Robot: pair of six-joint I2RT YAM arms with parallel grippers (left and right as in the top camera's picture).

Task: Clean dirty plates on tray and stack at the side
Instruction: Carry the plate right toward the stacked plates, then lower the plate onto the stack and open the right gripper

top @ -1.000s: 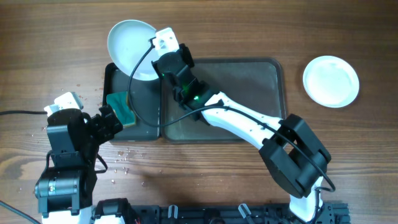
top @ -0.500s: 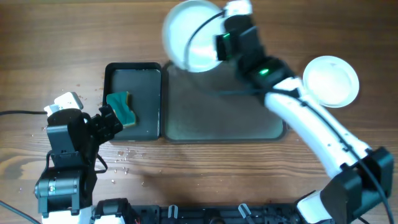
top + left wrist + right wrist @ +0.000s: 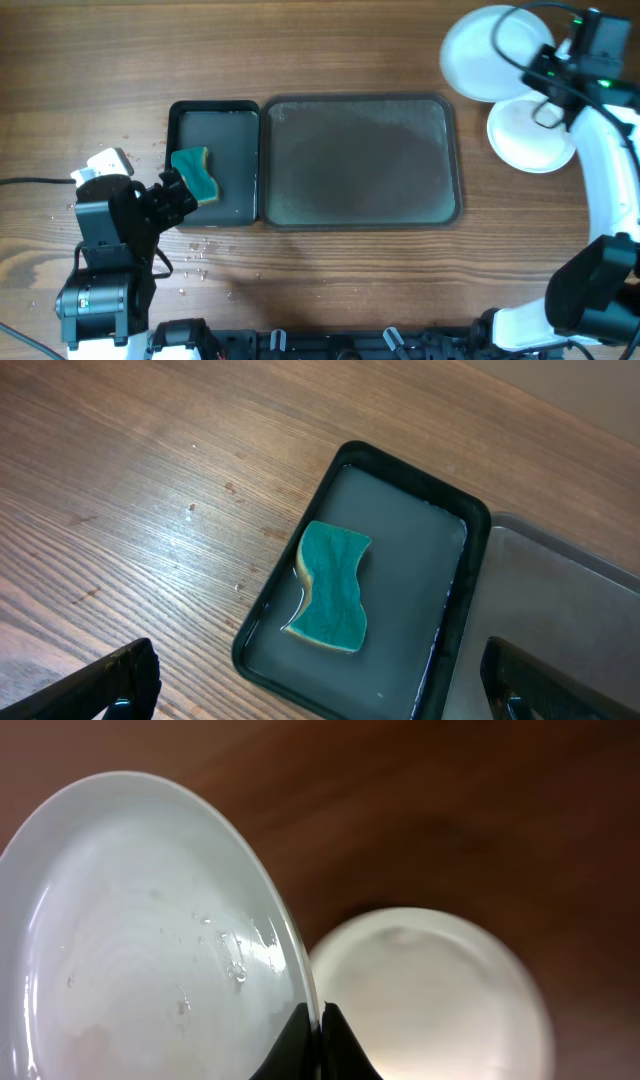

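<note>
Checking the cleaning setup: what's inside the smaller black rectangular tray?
A teal wavy-edged sponge lies in the small black rectangular tray, in shallow clear liquid. Nothing else shows. The tray floor under the sponge is covered.

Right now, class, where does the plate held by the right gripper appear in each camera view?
Overhead: held plate, top right corner.
Left wrist: not in it.
Right wrist: held plate fills the left half.
Shared landmark: the other plate, next to it in both.
</note>
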